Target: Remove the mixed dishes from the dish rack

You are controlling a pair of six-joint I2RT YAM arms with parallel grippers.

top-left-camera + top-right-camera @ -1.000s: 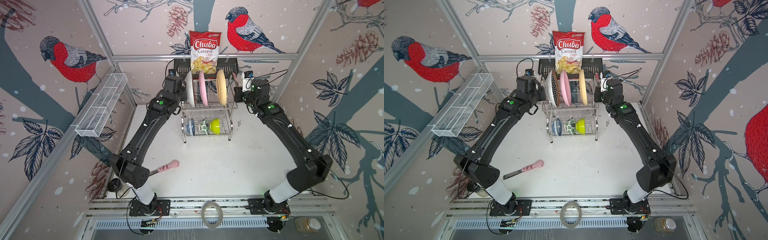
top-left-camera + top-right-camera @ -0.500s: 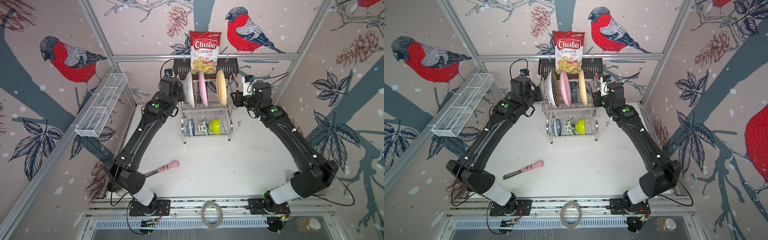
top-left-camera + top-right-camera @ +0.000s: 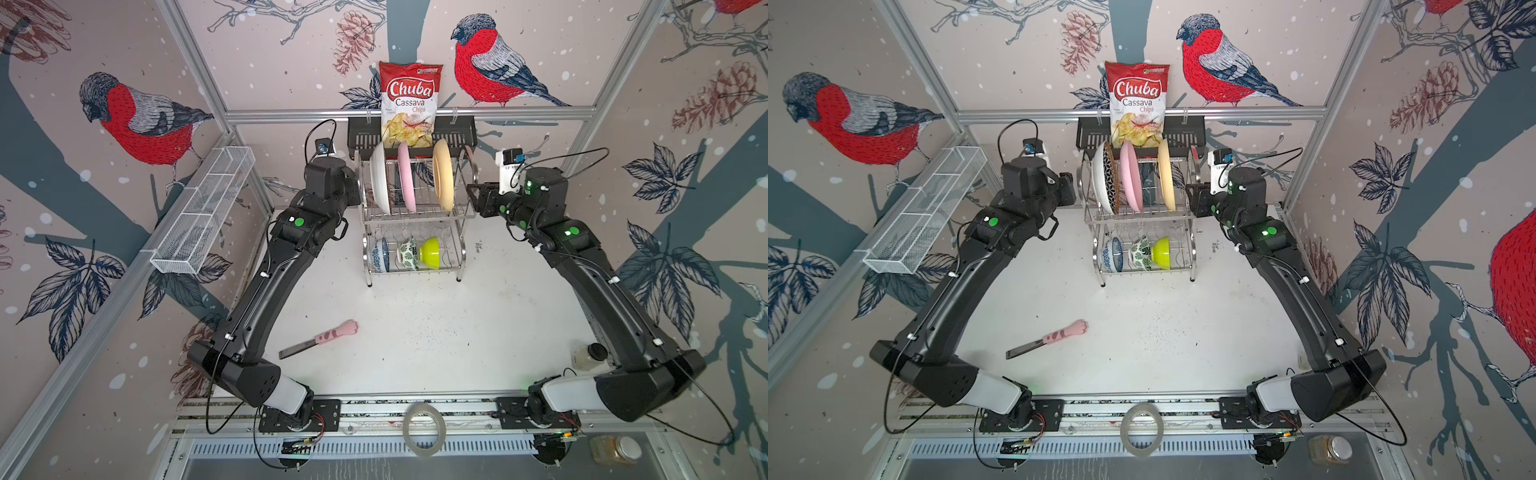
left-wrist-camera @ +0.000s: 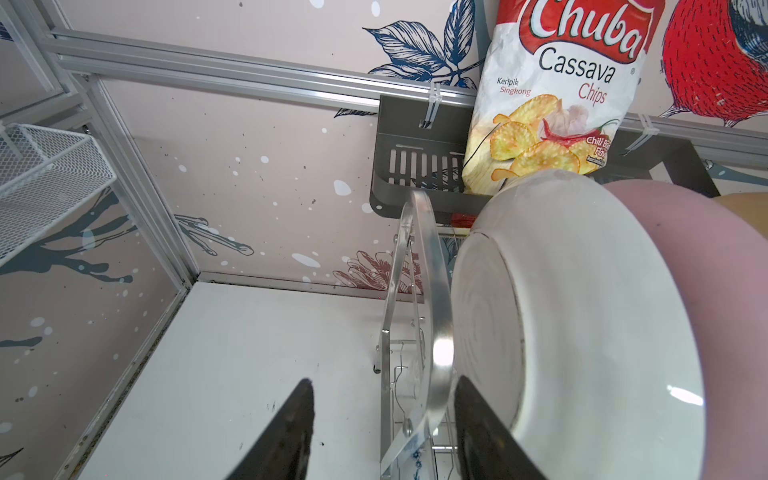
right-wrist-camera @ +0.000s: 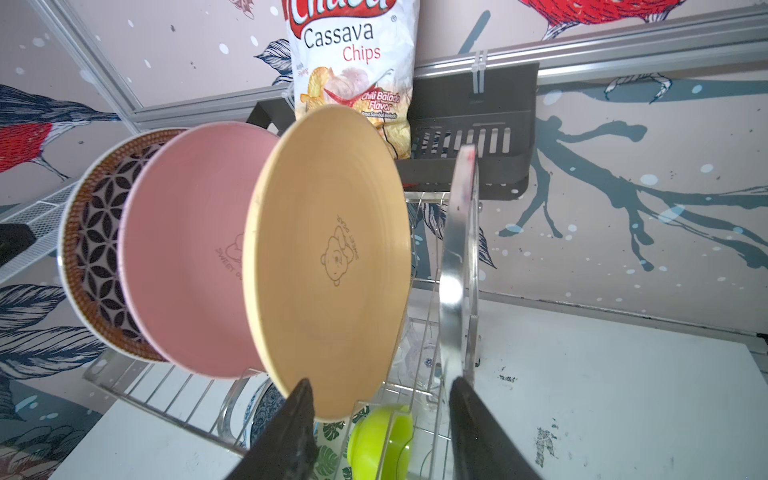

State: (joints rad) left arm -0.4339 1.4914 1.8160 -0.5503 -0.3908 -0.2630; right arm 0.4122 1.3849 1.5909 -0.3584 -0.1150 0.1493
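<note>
L claw (image 4: 380,386), R claw (image 5: 378,386) agape, flanking rack (image 3: 415,216)

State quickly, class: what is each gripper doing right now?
Left gripper: open, holding nothing.
Right gripper: open, holding nothing.

3 plates (image 3: 406,178) in dish rack (image 3: 417,216)

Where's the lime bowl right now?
In both top views the lime bowl sits on the lower shelf of the dish rack, rightmost of three bowls, beside the green-leaf bowl.
</note>
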